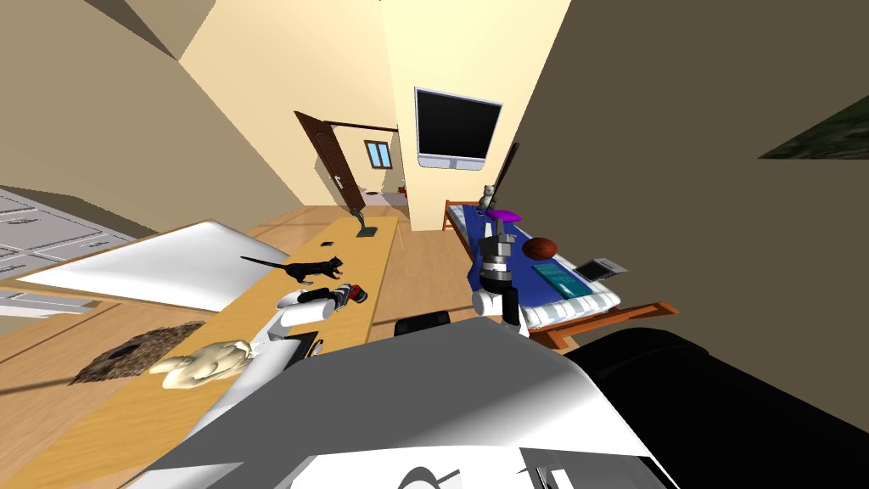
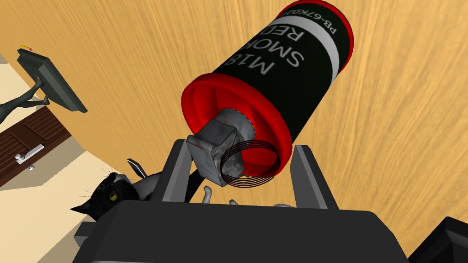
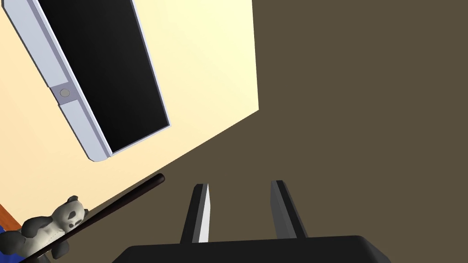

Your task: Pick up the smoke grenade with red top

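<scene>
Honestly, the left gripper (image 2: 242,146) is spread wide round only the red top end of the smoke grenade (image 2: 279,77), so squeezing there could pop it loose and roll it off the surface (image 2: 137,55).

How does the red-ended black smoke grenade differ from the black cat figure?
The black cylindrical smoke grenade with red ends lies on its side; the black cat figure stands on its legs. The grenade bears white lettering; the cat has a white face patch. The grenade's red top sits between the left gripper's open fingers; the cat is outside them. Both are mostly black, on the long wooden table.
</scene>
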Controlling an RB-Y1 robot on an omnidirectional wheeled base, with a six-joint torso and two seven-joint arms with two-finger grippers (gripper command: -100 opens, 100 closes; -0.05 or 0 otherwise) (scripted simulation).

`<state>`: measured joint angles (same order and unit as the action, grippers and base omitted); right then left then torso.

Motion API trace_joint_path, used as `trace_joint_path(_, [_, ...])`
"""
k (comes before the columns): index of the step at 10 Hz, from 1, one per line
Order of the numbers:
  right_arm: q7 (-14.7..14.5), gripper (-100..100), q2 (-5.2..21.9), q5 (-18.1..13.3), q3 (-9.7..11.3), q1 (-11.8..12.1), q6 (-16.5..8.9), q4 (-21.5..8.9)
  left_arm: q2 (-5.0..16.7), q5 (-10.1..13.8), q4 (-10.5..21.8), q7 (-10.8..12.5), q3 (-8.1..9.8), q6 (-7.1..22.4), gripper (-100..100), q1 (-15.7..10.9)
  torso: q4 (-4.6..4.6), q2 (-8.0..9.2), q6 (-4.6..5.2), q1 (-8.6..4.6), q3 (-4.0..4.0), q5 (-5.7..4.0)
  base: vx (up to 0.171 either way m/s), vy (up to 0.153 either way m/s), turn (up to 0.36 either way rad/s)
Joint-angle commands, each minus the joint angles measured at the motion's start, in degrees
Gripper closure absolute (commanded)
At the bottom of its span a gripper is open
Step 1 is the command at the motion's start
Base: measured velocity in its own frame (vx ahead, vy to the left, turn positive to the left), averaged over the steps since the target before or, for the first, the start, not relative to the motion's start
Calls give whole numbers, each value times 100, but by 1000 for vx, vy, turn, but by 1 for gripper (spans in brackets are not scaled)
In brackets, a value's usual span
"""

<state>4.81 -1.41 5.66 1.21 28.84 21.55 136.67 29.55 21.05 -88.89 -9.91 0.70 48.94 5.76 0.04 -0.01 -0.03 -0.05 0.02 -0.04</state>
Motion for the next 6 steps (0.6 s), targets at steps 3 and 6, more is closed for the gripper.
trace_joint_path(3, [0, 0, 0, 0, 0, 0, 0, 0, 82, 74, -257, 11, 35, 186, 100, 53, 3, 9, -2, -7, 6, -4, -16, -11, 32])
trace_joint_path(6, [0, 0, 0, 0, 0, 0, 0, 0, 104, 94, -322, 11, 43, 234, 0, 75, 6, 13, -1, -10, 10, -5, -14, -12, 17])
